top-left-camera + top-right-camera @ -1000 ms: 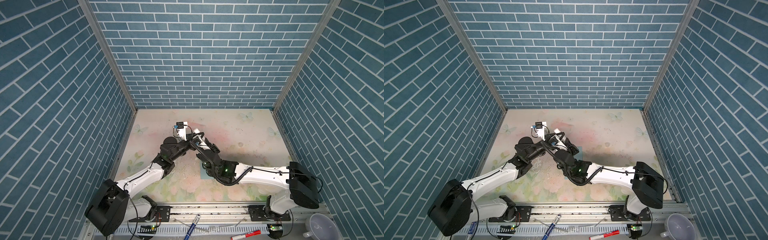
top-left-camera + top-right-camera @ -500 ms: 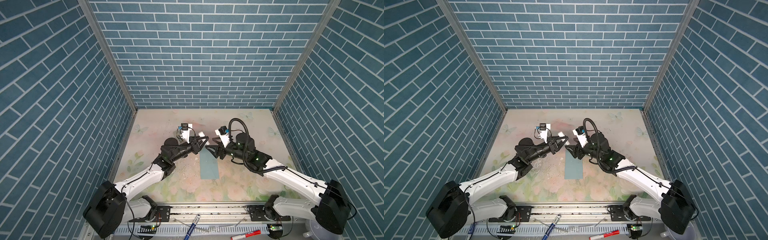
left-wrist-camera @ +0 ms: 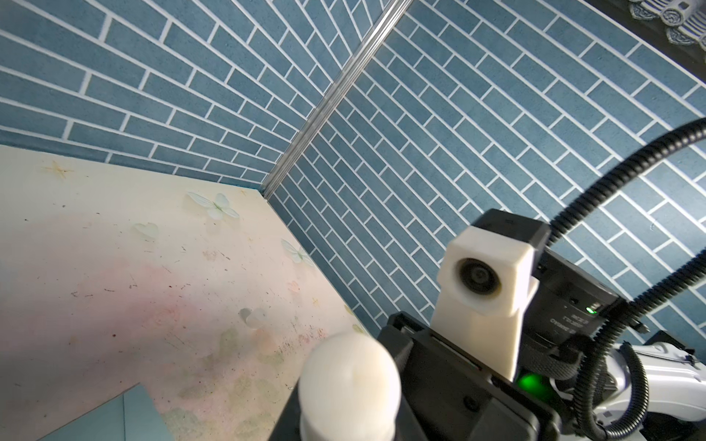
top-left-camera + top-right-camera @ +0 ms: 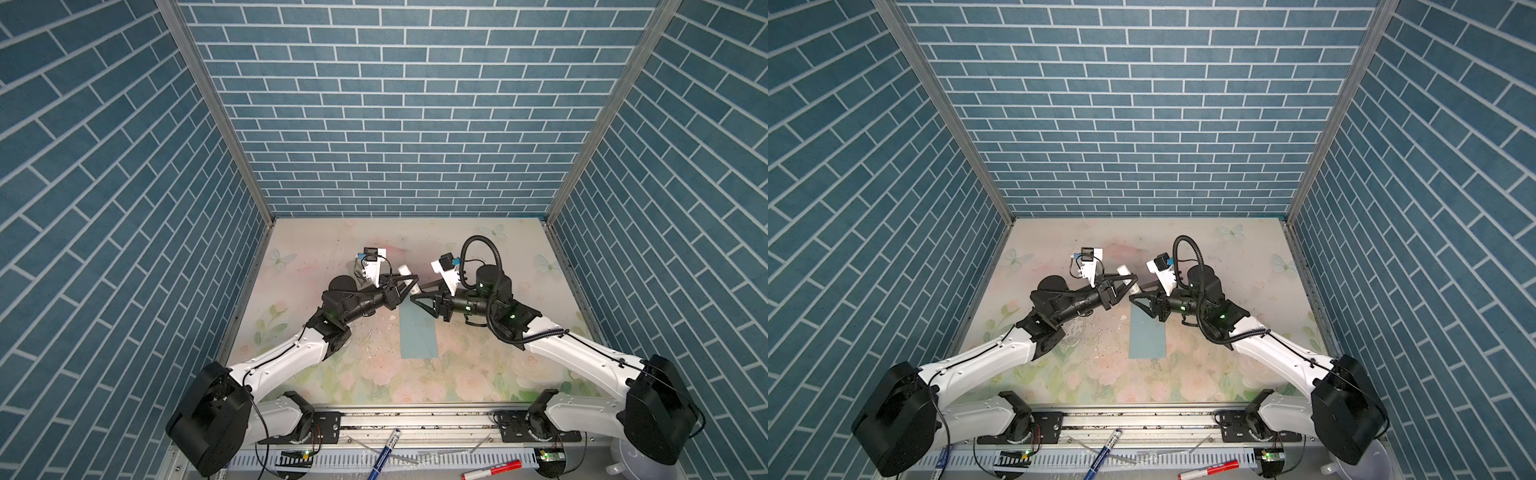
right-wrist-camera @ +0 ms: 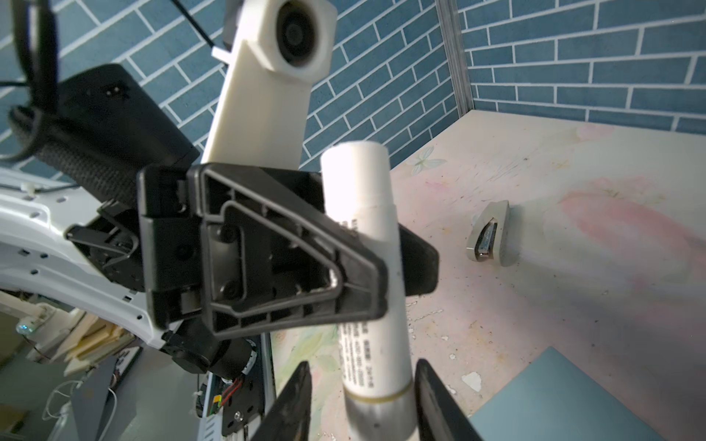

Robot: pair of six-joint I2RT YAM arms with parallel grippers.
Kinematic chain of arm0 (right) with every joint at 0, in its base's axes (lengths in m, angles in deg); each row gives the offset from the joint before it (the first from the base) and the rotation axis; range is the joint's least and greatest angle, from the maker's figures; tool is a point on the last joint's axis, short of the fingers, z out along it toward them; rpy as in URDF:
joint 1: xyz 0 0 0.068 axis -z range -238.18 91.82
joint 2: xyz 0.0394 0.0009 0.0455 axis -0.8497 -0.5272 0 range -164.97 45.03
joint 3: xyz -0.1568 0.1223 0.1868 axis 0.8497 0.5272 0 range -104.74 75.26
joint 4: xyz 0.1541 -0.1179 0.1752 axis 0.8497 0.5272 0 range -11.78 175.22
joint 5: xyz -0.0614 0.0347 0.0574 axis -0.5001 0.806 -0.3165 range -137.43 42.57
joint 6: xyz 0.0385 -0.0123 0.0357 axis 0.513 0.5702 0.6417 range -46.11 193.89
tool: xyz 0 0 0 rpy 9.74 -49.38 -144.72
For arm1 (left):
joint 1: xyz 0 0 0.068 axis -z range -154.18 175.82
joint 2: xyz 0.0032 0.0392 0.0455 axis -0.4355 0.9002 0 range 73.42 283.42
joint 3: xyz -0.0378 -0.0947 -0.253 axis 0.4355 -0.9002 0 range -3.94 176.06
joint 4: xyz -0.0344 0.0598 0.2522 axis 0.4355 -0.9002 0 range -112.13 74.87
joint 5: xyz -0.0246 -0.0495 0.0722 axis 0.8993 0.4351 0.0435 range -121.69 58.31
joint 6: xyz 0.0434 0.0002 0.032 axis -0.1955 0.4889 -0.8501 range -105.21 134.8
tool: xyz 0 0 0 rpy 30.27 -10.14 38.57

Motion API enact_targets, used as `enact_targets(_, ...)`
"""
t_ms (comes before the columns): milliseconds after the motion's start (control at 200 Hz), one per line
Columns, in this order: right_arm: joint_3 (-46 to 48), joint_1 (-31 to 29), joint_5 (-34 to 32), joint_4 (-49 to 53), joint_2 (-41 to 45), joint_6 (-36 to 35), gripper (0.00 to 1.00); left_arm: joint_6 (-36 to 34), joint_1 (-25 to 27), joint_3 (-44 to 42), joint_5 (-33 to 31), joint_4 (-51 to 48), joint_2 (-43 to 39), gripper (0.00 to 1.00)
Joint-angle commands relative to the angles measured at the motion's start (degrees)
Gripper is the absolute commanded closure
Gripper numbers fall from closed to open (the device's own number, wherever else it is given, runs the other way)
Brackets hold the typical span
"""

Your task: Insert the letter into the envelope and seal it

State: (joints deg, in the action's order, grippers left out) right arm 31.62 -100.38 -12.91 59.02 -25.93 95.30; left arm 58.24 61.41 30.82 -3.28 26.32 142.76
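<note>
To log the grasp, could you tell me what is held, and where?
The left gripper clamps the glue stick at mid-body; the right gripper straddles its grey end, not gripping.

Teal paper envelope (image 4: 419, 336): far end hidden behind right gripper (image 4: 417, 292); cut by frame edge in both wrist views.
White cylindrical glue stick (image 5: 372, 290): printed label blurred, illegible; grey end cut off.
Small grey wedge-shaped object (image 5: 491, 235): kind unclear.

Soft even light; faint shadows on pale floral surface (image 4: 478, 374). Top views sharp, blue brick walls (image 4: 395, 104) splayed. Right wrist view: white plastic tube (image 5: 355, 179) glaring, blurred.
</note>
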Motion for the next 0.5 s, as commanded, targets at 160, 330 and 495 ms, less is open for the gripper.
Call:
enact_targets(160,0.75,0.27,1.62,-3.39,-1.13,2.04,0.88,0.12,-0.17,-0.06,0.66,1.53,-0.35,1.0)
enact_targets(330,0.31,0.27,-4.84,-1.99,-0.38,1.93,1.0,-0.11,-0.17,-0.19,0.36,1.38,0.17,1.0)
enact_targets(495,-1.74,-2.54,-27.62,5.85,1.08,-4.07,1.0,-0.97,-0.17,-0.05,-0.41,0.23,0.46,1.0)
